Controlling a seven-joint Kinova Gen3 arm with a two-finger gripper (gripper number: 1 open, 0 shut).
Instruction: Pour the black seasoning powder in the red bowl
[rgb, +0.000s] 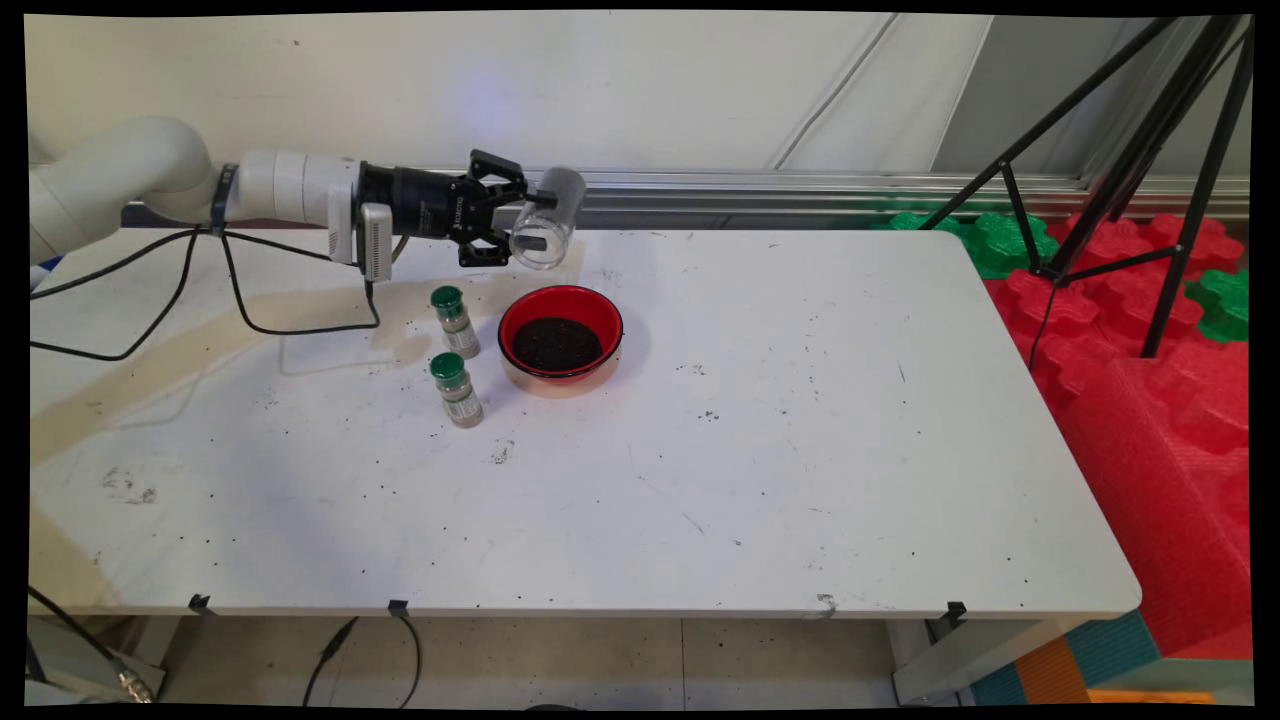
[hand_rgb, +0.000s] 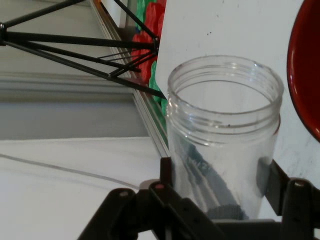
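The gripper (rgb: 512, 222) is held out sideways above the far part of the table (rgb: 800, 450), and its fingers are closed on a clear jar (rgb: 547, 232), one finger on each side of the jar's body. The jar is tilted, with the open mouth pointing down and toward the near side, and it hangs just behind and above the red bowl (rgb: 560, 338). In the hand view the jar (hand_rgb: 222, 135) looks empty; only a few small dark specks are on the inner wall, and the edge of the bowl (hand_rgb: 305, 75) shows at the right side. The bowl holds a dark, grainy filling and stands on the table. Just to its left stand two small bottles with green caps, one (rgb: 455, 322) farther and one (rgb: 456, 389) nearer, both upright and apart from the bowl. Many dark crumbs are scattered on the table. The risks, as I judge them: the jar is smooth and round and gripped only on two sides, so it could slip or turn between the fingers. If the hand goes down or to the left, the jar or the linkage could hit the bowl's rim or push over the farther bottle, because these stand close below.
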